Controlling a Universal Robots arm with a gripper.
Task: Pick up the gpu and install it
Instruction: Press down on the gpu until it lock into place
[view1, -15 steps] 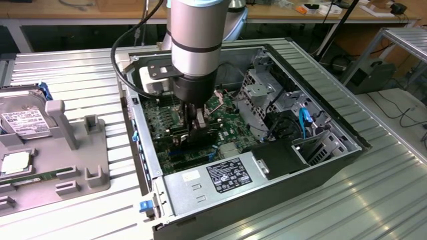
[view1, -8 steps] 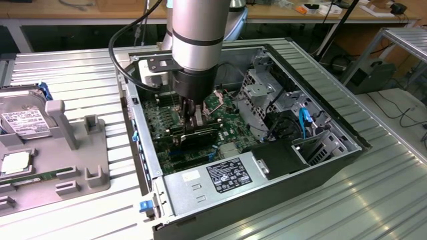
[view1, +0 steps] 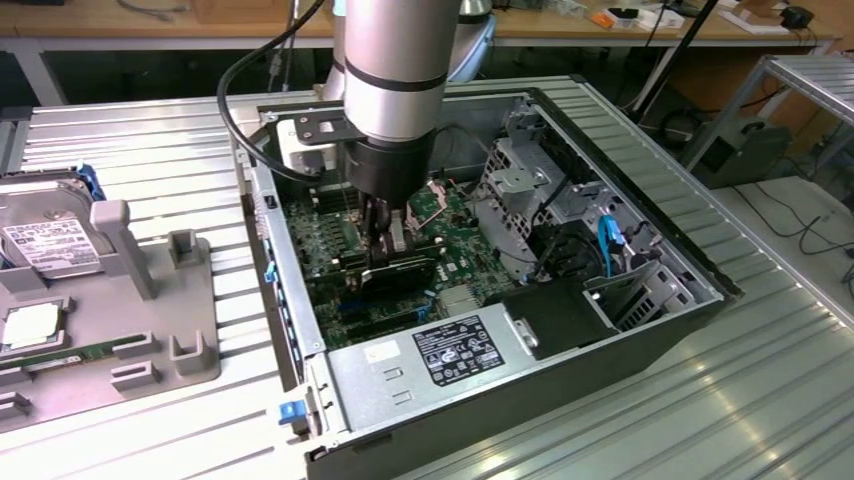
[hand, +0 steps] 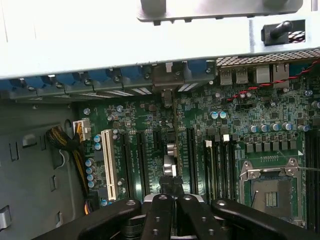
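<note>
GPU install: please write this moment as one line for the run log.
gripper: shut on gpu | gpu: on edge over motherboard inside open PC case | hard drive: on grey tray, exterior view's left

ribbed metal table (view1: 147, 150), PC case (view1: 641, 215), grey tray (view1: 160, 330)

We see a robotics or electronics lab. An open computer case (view1: 534, 250) lies on a counter (view1: 147, 150) of ribbed aluminium profile, its green motherboard (hand: 240, 145) exposed. Beside it a grey fixture tray (view1: 134, 310) holds a hard drive (view1: 47, 245) and other parts. Behind stand wooden workbenches (view1: 601, 30) with loose cables (view1: 801, 225) and gear.
</note>
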